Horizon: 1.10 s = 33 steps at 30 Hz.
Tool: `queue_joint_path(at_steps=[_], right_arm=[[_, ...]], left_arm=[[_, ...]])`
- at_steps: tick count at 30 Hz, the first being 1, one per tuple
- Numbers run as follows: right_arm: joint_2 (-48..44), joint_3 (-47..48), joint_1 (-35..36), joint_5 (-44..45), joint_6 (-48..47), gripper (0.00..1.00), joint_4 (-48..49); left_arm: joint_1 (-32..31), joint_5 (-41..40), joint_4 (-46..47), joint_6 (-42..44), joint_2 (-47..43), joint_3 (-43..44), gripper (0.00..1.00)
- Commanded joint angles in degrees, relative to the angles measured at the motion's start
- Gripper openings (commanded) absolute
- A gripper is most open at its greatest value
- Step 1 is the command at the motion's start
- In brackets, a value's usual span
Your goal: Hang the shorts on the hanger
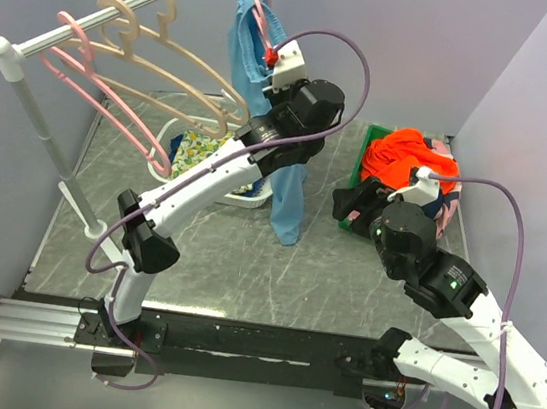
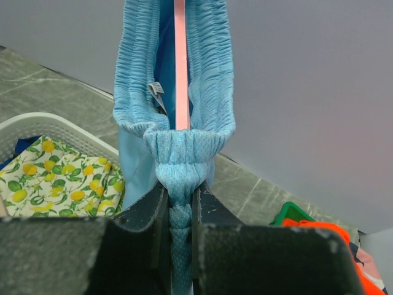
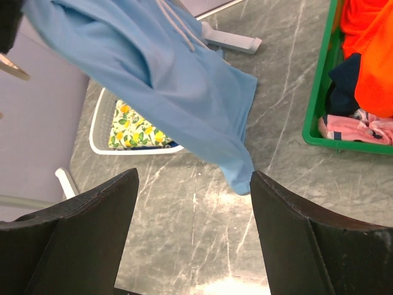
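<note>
Left wrist view: the left gripper clamps the shorts by the waistband, the hanger at twelve o'clock inside it, while the right gripper has its jaws apart.

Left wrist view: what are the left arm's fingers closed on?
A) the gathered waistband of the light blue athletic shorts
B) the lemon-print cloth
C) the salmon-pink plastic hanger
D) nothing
A: the left arm's fingers pinch a bunched fold of the light blue athletic shorts at the elastic waistband, while the slim salmon-pink plastic hanger runs through the waistband above them.
</note>
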Motion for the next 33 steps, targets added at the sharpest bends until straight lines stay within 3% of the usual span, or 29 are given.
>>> queue_joint_path(at_steps=[1,5,23,33], right_arm=[[-0.55,2.51,0.23,0.79,-0.6,0.8,0.17],[-0.81,2.24,0.14,0.87,-0.86,0.81,0.53],[0.15,2.51,0.23,0.44,-1.22,0.81,1.23],[0.42,2.42,0.23,-0.18,-1.04,0.81,1.23]], left_arm=[[1.35,0.25,7.87,5.65,0.11,6.43,0.01],[2.23,-0.01,12.44,9.96,0.12,6.17,0.01],[8.91,4.56,15.26,12.16,0.64,7.31,0.01],[12.16,9.48,9.91,5.76,0.47,8.19,0.01]])
